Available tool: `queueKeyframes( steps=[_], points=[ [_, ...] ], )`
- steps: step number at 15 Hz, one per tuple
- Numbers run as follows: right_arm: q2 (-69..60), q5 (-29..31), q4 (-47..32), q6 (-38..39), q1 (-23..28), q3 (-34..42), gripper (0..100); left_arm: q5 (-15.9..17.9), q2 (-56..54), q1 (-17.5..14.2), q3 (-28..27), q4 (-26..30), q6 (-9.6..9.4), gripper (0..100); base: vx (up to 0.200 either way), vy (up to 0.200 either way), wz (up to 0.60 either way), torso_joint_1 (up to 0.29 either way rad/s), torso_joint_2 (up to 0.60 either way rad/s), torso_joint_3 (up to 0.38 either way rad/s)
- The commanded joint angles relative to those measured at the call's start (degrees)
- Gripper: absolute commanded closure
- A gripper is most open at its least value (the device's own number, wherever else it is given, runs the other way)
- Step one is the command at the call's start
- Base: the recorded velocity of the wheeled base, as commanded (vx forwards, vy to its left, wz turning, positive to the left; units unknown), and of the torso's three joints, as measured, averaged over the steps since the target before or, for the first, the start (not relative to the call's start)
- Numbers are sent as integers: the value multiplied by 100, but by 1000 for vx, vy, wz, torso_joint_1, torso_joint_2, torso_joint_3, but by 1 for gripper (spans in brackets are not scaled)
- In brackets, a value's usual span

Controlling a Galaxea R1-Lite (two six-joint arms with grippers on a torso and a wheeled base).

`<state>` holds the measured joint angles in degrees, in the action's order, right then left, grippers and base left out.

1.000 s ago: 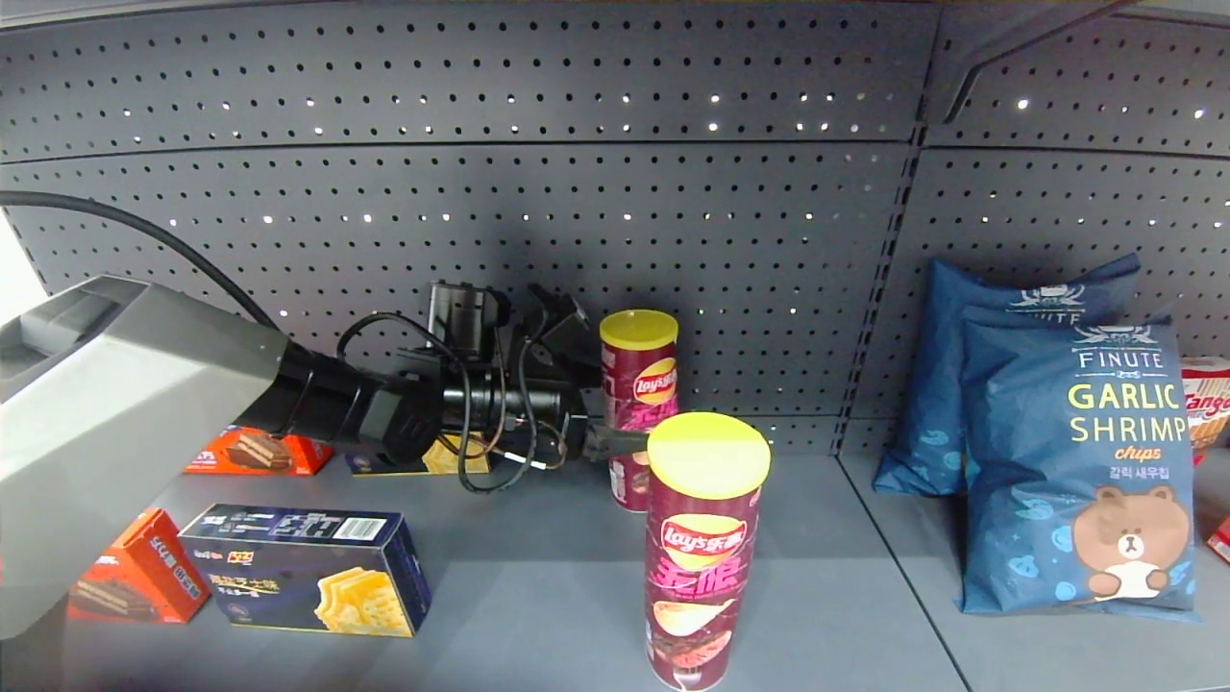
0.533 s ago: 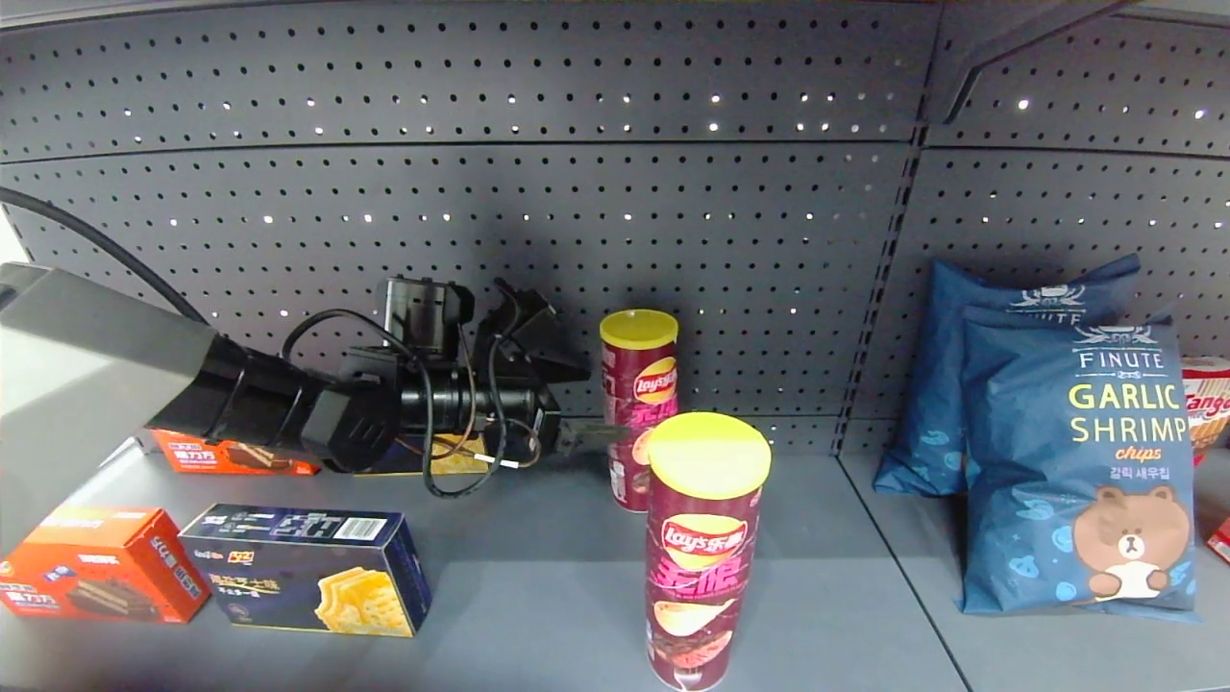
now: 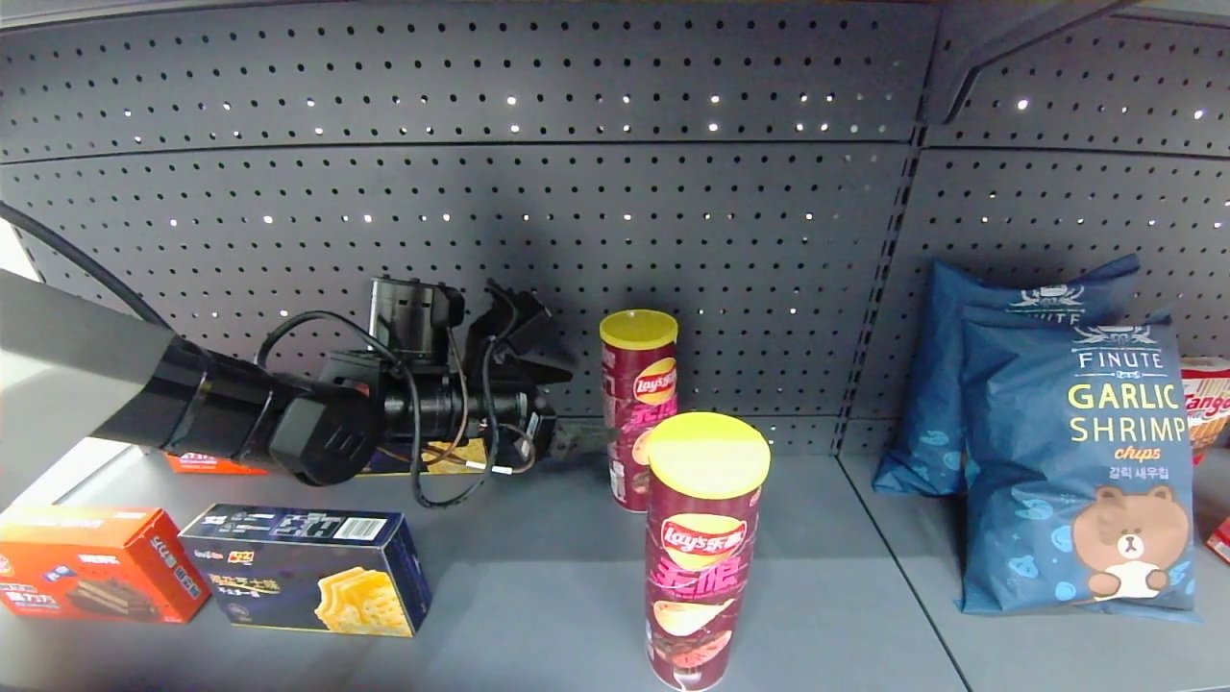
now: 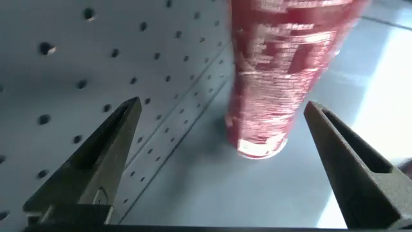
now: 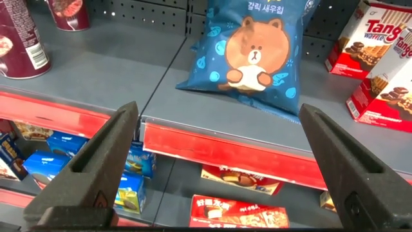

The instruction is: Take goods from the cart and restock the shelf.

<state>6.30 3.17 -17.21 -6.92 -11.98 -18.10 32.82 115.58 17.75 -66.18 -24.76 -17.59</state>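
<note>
Two maroon chip cans with yellow lids stand upright on the grey shelf (image 3: 538, 577). The rear can (image 3: 638, 404) is near the pegboard and the front can (image 3: 704, 548) is close to the shelf's front. My left gripper (image 3: 588, 434) hovers just left of the rear can, low over the shelf. In the left wrist view it (image 4: 222, 108) is open, and the rear can (image 4: 283, 71) stands just beyond its fingertips, untouched. My right gripper (image 5: 219, 111) is open and empty, out in front of the shelf's red edge strip (image 5: 225, 151).
A dark blue cracker box (image 3: 312, 569) and an orange box (image 3: 91, 575) lie at the front left, with more boxes behind the left arm. Blue shrimp chip bags (image 3: 1076, 461) lean at the right. Pegboard (image 3: 615, 192) closes the back. Lower shelves hold more boxes (image 5: 238, 209).
My left arm has drawn back to the left, and its fingers have come away from the rear can. The can stays standing. The orange box at front left is now uncovered.
</note>
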Motion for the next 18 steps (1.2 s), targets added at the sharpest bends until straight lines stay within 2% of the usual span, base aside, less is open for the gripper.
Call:
queueKeyframes(
  steps=[1, 3, 7, 8, 14, 18],
  points=[
    [11, -1, -1, -2, -6, 9, 0, -39, -18, 27, 0, -3, 10, 0, 0, 0, 0, 0, 0, 0],
    [11, -1, -1, -2, -6, 9, 0, -153, -18, 27, -9, -3, -16, 0, 0, 0, 0, 0, 0, 0],
    [11, -9, -1, -2, -15, 70, 0, -750, -27, 71, -79, -3, 19, 0, 0, 0, 0, 0, 0, 0],
    [11, -9, -1, -2, -15, 70, 0, -812, -27, 97, -79, -3, 28, 0, 0, 0, 0, 0, 0, 0],
    [11, -9, -1, -2, -15, 61, 0, -821, -150, 194, -9, -3, 10, 0, 0, 0, 0, 0, 0, 0],
    [29, -27, 7, -2, -32, 52, 0, -803, -1029, 211, 545, 50, 19, 0, 0, 0, 0, 0, 0, 0]
  ],
)
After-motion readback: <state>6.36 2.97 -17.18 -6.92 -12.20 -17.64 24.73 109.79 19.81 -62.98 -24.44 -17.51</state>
